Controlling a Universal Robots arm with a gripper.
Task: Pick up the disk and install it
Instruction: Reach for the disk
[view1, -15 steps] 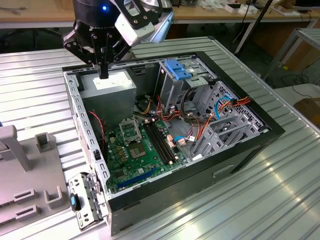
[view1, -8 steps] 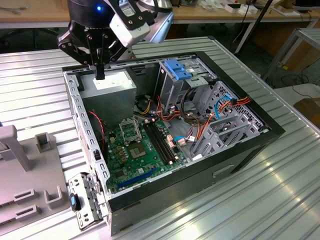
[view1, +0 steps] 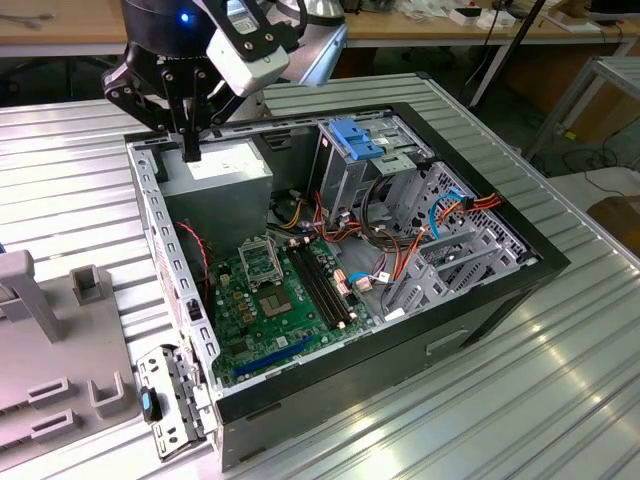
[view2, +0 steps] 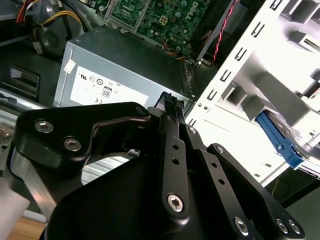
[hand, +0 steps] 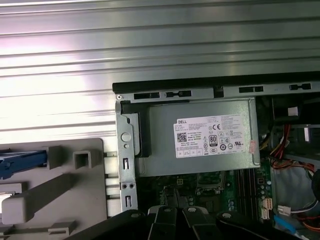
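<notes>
A white label (hand: 215, 136) on the grey power-supply box (hand: 160, 150) carries rows of small black print, barcodes and certification marks, seen in both wrist views. The green circuit board (view2: 150, 17) bears white lettering.

In the exterior view the top edge cuts off the black robot arm (view1: 160, 40), and the pale grey plastic fixture tray (view1: 60, 370) runs off at the exterior view's lower left. In the first wrist view the picture's edge crops the black metal gripper (hand: 172, 212) and a bright blue plastic strip (hand: 22, 162); what that strip belongs to cannot be told. In the second wrist view the gripper hides part of the grey metal power-supply box (view2: 125, 65).
</notes>
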